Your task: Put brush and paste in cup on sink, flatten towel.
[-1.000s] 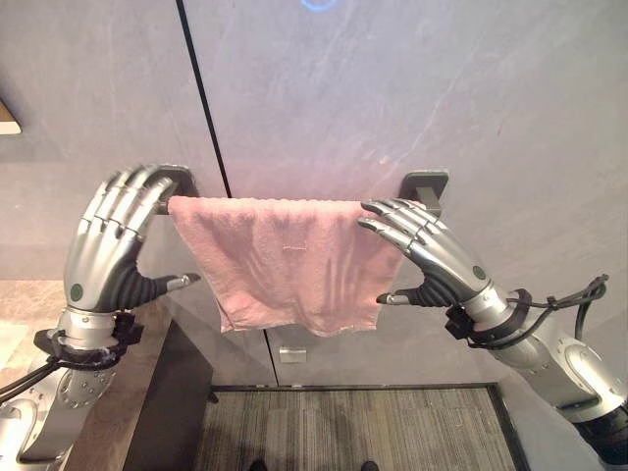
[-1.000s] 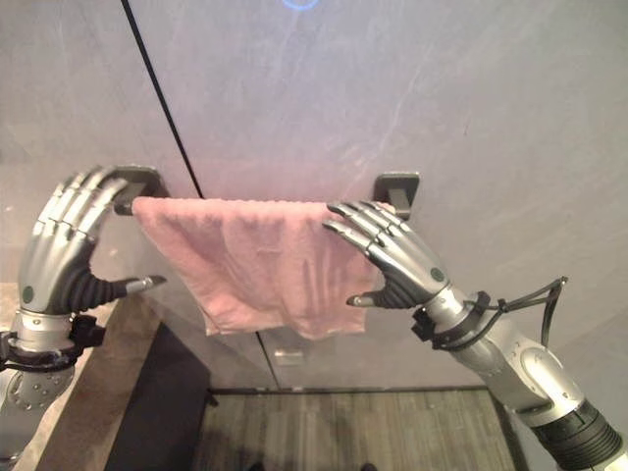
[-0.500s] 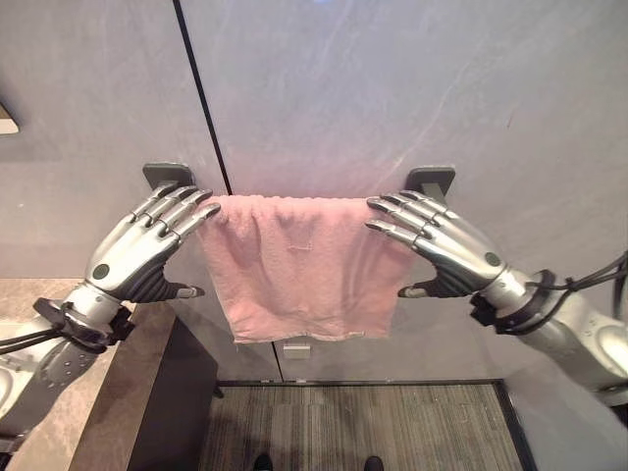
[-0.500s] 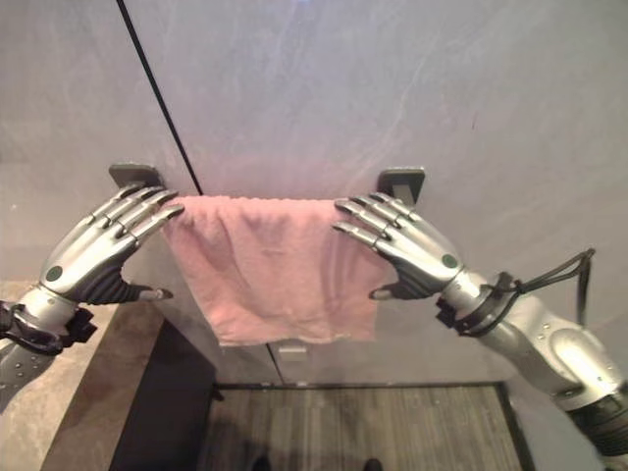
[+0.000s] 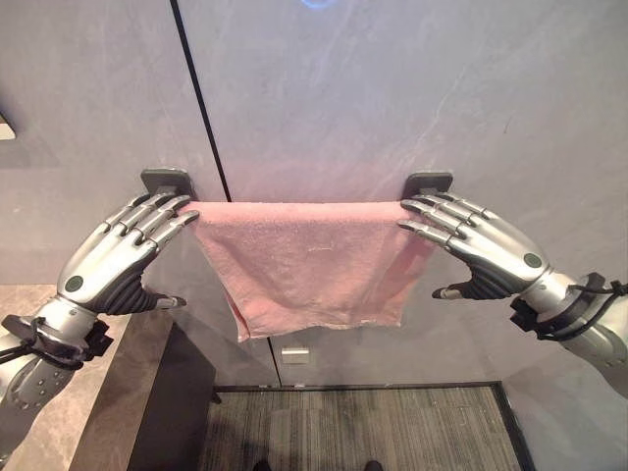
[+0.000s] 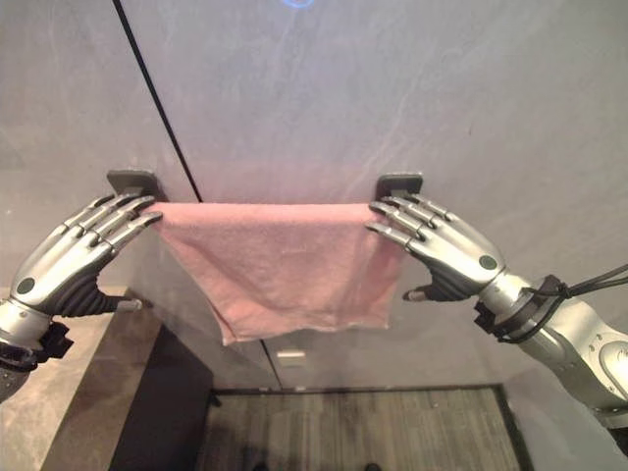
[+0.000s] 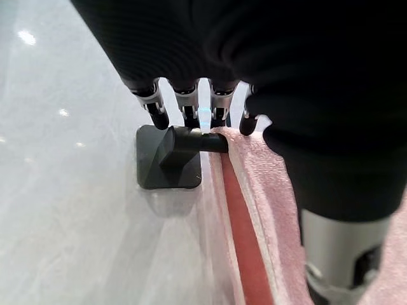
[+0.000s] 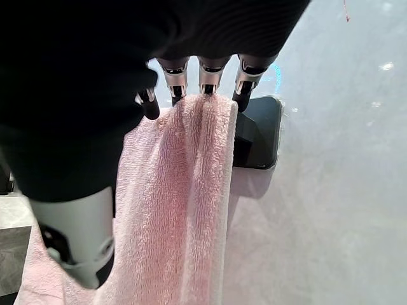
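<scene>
Hanging over a dark rail (image 7: 206, 141) on the grey wall (image 5: 392, 88), one pink towel (image 5: 309, 260) spreads across nearly the whole span between the two dark brackets (one bracket (image 5: 165, 181) at the left end, the other bracket (image 5: 428, 183) at the right). Its top edge lies straight along the rail; its lower edge sags unevenly, shorter at the right corner.

Two hands meet it, one at each end. At the towel's left top corner, the left hand (image 5: 113, 260) has its fingers straight and spread, tips resting on the rail and the cloth's edge, thumb sticking out below, apart from the cloth. Just beside the right bracket, the right hand (image 5: 486, 255) is likewise stretched flat, its fingertips (image 8: 206, 86) pressing the fold of the towel onto the rail, thumb held clear underneath. Neither hand grasps the cloth.

Below, a dark cabinet side (image 5: 172, 412) stands beside a stone counter (image 5: 98, 422), with ribbed flooring (image 5: 363, 427) beneath the towel.
</scene>
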You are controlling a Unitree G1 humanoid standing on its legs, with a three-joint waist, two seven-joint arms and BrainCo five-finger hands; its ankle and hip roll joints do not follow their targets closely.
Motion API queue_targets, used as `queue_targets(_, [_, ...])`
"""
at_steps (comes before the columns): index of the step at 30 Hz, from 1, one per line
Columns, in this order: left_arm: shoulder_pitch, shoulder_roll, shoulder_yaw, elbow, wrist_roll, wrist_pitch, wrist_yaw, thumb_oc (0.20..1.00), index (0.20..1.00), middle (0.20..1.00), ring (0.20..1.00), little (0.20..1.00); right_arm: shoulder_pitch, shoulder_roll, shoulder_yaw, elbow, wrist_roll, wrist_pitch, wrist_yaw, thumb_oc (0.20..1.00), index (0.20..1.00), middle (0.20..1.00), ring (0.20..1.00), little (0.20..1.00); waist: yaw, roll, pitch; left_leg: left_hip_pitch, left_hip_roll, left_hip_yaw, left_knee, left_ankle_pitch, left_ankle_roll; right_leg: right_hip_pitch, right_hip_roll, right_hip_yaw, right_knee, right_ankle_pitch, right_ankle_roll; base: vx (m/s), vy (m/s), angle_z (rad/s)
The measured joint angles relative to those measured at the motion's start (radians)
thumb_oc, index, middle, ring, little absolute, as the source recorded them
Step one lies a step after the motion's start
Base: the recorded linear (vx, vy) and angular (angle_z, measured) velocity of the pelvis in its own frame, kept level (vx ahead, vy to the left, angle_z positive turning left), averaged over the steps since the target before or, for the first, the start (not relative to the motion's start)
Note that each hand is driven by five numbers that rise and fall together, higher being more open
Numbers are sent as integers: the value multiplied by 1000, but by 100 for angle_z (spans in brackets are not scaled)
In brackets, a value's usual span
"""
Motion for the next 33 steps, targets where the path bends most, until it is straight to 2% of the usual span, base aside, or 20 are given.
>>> queue_targets(8, [-9, -33, -5, 19, 0, 8, 1, 1000, 1000, 1000, 1000, 1000, 6, 68, -2, 13, -2, 1, 20, 1000, 1000, 1000, 1000, 1000, 0, -9, -9, 0, 0, -3, 0, 0, 1, -1, -1, -2, 0, -5, 4, 0, 0, 0])
queue_targets(10, [-39, -68, -33, 37, 0, 9, 2, 1000, 1000, 1000, 1000, 1000, 4, 142, 3, 27, 5, 1, 26, 1000, 1000, 1000, 1000, 1000, 0, -4, -14, 0, 0, -4, 0, -1, 1, -1, 0, -2, 0, -5, 4, 0, 0, 0])
queue_targets(12, [-71, -129, -66, 59, -1, 12, 11, 1000, 1000, 1000, 1000, 1000, -4, 265, 16, 52, 67, 2, 25, 1000, 1000, 1000, 1000, 1000, 0, -5, -26, 1, 0, -3, -3, -1, 0, 0, 0, -1, 0, -5, 3, 0, 0, 0])
queue_targets(14, [-106, -152, -88, 80, 0, 18, 17, 1000, 1000, 1000, 1000, 1000, -18, 303, 30, 72, 115, 8, 26, 1000, 1000, 1000, 1000, 1000, 0, 3, -25, 1, 0, -4, -3, -1, 1, -1, 0, -1, 0, -5, 4, 0, 0, 0])
queue_targets(19, [-201, -303, -175, 160, -9, 28, 92, 1000, 1000, 1000, 1000, 1000, -54, 485, 68, 139, 250, 11, -5, 1000, 1000, 1000, 1000, 1000, -1, 8, -34, 0, 2, -6, -5, 1, -5, -2, 1, 0, 0, -4, -1, 0, 0, 0])
queue_targets(21, [-211, -323, -198, 162, -12, 49, 128, 1000, 1000, 1000, 1000, 1000, -60, 500, 90, 139, 322, 34, -19, 1000, 1000, 1000, 1000, 1000, 0, 8, -36, -2, 2, 2, -5, 1, -6, -9, 0, 2, 0, -1, -2, -16, 1, -9])
queue_targets(25, [-216, -376, -208, 177, -30, 52, 183, 1000, 1000, 1000, 1000, 1000, -64, 553, 127, 133, 433, 32, -46, 1000, 1000, 1000, 1000, 1000, -2, 15, -31, -2, 2, 8, -5, 2, -5, -13, 1, 7, 0, 3, -6, -4, 0, -4])
queue_targets(27, [-223, -453, -208, 207, -101, 50, 229, 1000, 1000, 1000, 1000, 1000, -66, 632, 147, 136, 534, 32, -66, 1000, 1000, 1000, 1000, 1000, -5, 20, -27, -1, 3, 11, -4, 4, -3, -15, 2, 10, 0, 5, -7, -28, -3, -5])
queue_targets(28, [-225, -519, -206, 209, -160, 53, 249, 1000, 1000, 1000, 1000, 1000, -56, 695, 154, 122, 597, 28, -80, 1000, 1000, 1000, 1000, 1000, -8, 22, -25, -1, 3, 15, -4, 7, -4, -16, 2, 15, 0, 9, -4, -24, -10, -8])
queue_targets(33, [-196, -593, -212, 198, -361, 30, 265, 1000, 1000, 1000, 1000, 1000, 35, 710, 157, 67, 753, 2, -88, 1000, 1000, 1000, 1000, 1000, -13, 13, -18, 3, 3, 26, 0, 7, -5, -17, 3, 22, 0, 11, -5, -6, -6, -5])
